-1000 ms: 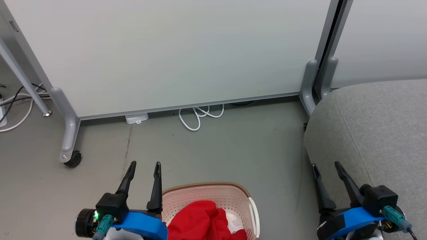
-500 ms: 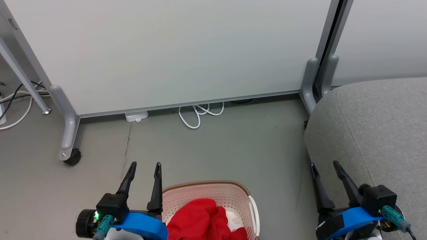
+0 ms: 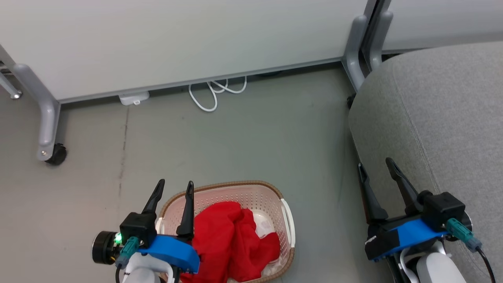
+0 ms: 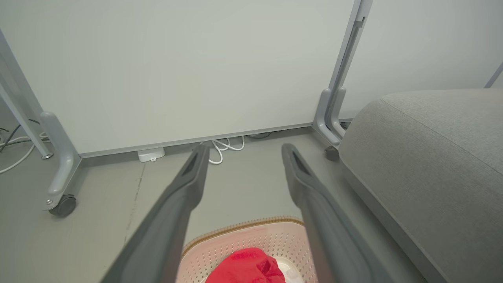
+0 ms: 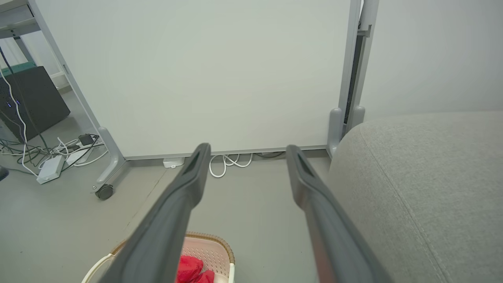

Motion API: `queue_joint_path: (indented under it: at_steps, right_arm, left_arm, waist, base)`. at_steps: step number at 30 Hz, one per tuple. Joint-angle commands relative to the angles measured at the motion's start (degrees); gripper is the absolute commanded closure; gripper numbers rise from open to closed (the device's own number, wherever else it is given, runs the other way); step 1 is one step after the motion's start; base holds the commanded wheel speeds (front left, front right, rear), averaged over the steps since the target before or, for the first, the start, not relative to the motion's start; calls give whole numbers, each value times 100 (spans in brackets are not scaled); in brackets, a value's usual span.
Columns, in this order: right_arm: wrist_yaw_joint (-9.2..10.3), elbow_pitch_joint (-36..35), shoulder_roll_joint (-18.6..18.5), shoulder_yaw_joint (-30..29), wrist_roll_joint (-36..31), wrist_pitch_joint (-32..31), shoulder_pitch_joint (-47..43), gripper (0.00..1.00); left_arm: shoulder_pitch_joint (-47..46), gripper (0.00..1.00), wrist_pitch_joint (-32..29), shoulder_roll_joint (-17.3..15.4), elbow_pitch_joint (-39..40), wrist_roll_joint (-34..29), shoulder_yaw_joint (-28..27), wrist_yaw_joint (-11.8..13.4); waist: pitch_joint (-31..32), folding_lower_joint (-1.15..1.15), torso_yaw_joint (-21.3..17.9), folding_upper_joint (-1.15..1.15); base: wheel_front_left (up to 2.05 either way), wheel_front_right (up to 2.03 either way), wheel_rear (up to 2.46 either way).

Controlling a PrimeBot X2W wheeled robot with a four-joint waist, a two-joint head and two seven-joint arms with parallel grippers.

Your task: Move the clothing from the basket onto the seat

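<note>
Crumpled red clothing (image 3: 228,239) lies in the cream perforated basket (image 3: 261,198) with a brown rim, standing on the floor at the bottom centre. My left gripper (image 3: 175,182) hangs open above the basket's left rim, nothing between its fingers. My right gripper (image 3: 374,163) stands open beside the front edge of the grey seat (image 3: 440,110), also empty. In the left wrist view the open left gripper (image 4: 245,146) points over the basket (image 4: 275,243) and clothing (image 4: 247,269), with the seat (image 4: 432,149) on the right. The right wrist view shows the right gripper (image 5: 247,146), basket (image 5: 214,247), clothing (image 5: 190,269) and seat (image 5: 424,177).
A pale partition panel (image 3: 177,35) on grey feet with a castor (image 3: 57,154) closes off the far side. A white cable (image 3: 212,94) and a small white box (image 3: 133,98) lie at its foot. More cables and boxes (image 5: 51,165) sit far left. Grey floor (image 3: 255,137) lies between basket and panel.
The head view has tipped downward, so the whole picture has shifted up and more of the basket and clothing shows. Both grippers stay open and empty.
</note>
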State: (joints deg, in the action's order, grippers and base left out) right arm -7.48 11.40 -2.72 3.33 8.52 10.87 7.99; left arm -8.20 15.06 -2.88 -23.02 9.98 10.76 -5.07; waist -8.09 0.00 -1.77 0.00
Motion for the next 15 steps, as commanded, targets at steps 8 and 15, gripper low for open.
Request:
queue_joint_path:
  at_steps: [8, 15]
  right_arm:
    - [-3, -235, -28, 305, -110, 75, 757, 0]
    - [-3, -269, -25, 566, -55, 187, 1143, 0]
  left_arm:
    - [-727, 0, 17, -114, -546, -183, 142, -109]
    - [-1203, 0, 18, -246, -1184, -318, 258, -148]
  waist:
    - [-1285, 0, -519, 0]
    - [-1908, 0, -775, 0]
  base:
    - [0, 0, 0]
    - [0, 0, 0]
